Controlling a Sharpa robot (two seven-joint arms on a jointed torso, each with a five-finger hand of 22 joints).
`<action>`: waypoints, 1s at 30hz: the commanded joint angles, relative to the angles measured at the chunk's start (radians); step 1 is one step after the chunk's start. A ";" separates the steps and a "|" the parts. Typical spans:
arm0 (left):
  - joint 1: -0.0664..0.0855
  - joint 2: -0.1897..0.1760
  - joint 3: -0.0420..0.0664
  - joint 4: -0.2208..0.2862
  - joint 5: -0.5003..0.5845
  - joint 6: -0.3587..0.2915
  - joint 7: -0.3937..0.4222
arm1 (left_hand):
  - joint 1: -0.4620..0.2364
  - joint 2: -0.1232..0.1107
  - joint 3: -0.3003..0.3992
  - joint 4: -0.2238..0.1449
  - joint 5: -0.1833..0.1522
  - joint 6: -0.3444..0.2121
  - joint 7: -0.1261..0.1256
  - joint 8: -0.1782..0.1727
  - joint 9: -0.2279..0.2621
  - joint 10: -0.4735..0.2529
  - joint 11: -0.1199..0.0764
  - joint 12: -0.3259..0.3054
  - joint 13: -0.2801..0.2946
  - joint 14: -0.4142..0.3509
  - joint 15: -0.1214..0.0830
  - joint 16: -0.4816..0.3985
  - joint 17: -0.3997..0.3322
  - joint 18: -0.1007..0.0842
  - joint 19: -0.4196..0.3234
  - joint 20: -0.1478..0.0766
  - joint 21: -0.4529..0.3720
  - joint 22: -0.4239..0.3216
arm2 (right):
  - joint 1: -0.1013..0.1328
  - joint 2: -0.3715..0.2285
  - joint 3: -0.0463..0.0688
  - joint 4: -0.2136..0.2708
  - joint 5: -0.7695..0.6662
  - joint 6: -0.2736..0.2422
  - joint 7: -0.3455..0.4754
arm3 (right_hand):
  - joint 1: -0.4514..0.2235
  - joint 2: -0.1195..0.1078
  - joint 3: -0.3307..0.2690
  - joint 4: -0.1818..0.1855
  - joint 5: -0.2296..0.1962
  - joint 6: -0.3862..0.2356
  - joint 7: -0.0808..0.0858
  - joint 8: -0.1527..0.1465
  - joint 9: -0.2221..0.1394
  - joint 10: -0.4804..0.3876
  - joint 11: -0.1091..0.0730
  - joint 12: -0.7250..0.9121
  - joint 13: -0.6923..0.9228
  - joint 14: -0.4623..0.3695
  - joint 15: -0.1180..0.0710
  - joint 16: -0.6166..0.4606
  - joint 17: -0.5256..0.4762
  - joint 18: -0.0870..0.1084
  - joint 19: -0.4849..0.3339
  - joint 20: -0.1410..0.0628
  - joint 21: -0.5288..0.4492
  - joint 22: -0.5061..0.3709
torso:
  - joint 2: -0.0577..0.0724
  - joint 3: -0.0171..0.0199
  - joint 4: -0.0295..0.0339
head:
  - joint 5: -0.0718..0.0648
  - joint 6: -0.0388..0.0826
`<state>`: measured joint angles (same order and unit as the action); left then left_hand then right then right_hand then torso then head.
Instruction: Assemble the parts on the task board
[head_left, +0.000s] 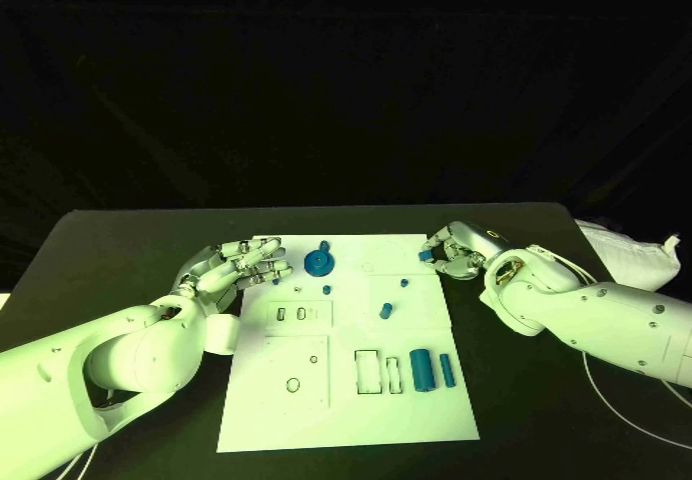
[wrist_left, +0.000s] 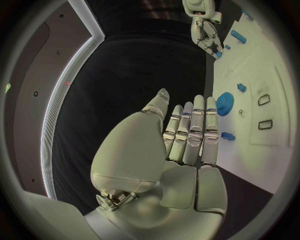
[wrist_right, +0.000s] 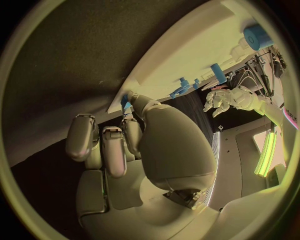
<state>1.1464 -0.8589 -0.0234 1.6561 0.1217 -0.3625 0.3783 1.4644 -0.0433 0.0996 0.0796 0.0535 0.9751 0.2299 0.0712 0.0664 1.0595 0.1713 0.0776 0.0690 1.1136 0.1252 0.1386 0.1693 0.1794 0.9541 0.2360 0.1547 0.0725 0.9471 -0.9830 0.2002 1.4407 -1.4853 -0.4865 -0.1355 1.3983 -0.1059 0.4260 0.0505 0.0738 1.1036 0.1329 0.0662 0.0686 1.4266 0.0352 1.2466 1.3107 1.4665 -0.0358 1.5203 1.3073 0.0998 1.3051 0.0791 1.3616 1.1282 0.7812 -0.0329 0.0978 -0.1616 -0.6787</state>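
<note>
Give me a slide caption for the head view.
Right robot hand pinches a small blue part at the task board edge; left robot hand open.

One white task board (head_left: 274, 420), two hands, roughly nine small blue parts (head_left: 421, 369).

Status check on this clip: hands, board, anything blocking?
Left hand open at board edge. Right hand pinching small blue part at far corner. Nothing blocking.

Left hand (wrist_left: 187, 137) flat, fingers straight, beside task board (wrist_left: 262, 155) edge; blue gear (wrist_left: 224, 104) just beyond fingertips.
</note>
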 joint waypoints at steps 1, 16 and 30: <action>0.000 0.002 0.001 0.001 0.001 0.011 0.003 | 0.001 0.011 0.000 -0.007 -0.004 -0.006 0.003 -0.004 -0.001 0.001 0.003 -0.006 -0.001 0.007 0.000 -0.003 0.001 0.004 0.008 0.002 -0.005 -0.002 | -0.009 0.002 -0.007 -0.005 -0.004 0.086 -0.007 | -0.028 -0.032 -0.011 0.015 0.002 -0.014 0.000 -0.004 -0.004 -0.001 0.009 -0.006 0.035 0.083 0.010 -0.001 0.165 -0.008 -0.004 0.004 -0.008 -0.004 | 0.000 -0.0001 -0.0003 | 0.001 -0.001; 0.000 0.004 0.001 0.000 0.001 0.011 0.002 | 0.002 0.012 0.000 -0.008 -0.004 -0.006 0.003 -0.004 -0.001 0.001 0.003 -0.006 -0.001 0.007 0.000 -0.003 0.001 0.004 0.008 0.002 -0.005 -0.002 | -0.009 0.001 -0.008 -0.012 0.010 0.124 -0.006 | -0.099 -0.082 -0.102 0.069 0.040 -0.039 -0.001 -0.003 -0.002 -0.005 0.010 -0.013 0.029 0.082 0.011 -0.005 0.159 -0.006 -0.008 0.007 -0.016 -0.012 | 0.000 -0.0001 0.0002 | -0.003 -0.003; 0.000 0.005 0.001 -0.002 0.001 0.010 0.000 | 0.002 0.012 0.000 -0.008 -0.004 -0.006 0.003 -0.004 -0.001 0.001 0.003 -0.006 -0.001 0.007 0.000 -0.003 0.001 0.004 0.008 0.002 -0.005 -0.002 | -0.009 -0.007 -0.008 -0.010 0.021 0.107 0.012 | -0.089 -0.084 -0.134 0.075 0.053 -0.051 0.000 -0.002 -0.002 -0.006 0.011 -0.014 0.028 0.082 0.012 -0.005 0.159 -0.006 -0.007 0.007 -0.017 -0.012 | -0.001 -0.0003 0.0003 | -0.005 -0.002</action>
<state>1.1462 -0.8563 -0.0234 1.6534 0.1217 -0.3625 0.3750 1.4644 -0.0433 0.0996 0.0796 0.0534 0.9752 0.2299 0.0713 0.0664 1.0595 0.1714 0.0776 0.0690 1.1136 0.1252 0.1386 0.1690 0.1795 0.9577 0.2396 0.1547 0.0725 0.9484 -0.9899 0.2007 1.4343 -1.4687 -0.4417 -0.1172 1.3038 -0.1854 0.2989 0.1246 0.1220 1.0590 0.1296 0.0628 0.0645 1.4195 0.0423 1.2343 1.3079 1.4664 -0.0285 1.5203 1.3078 0.0997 1.3015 0.0826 1.3510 1.1161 0.7805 -0.0329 0.0983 -0.1669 -0.6807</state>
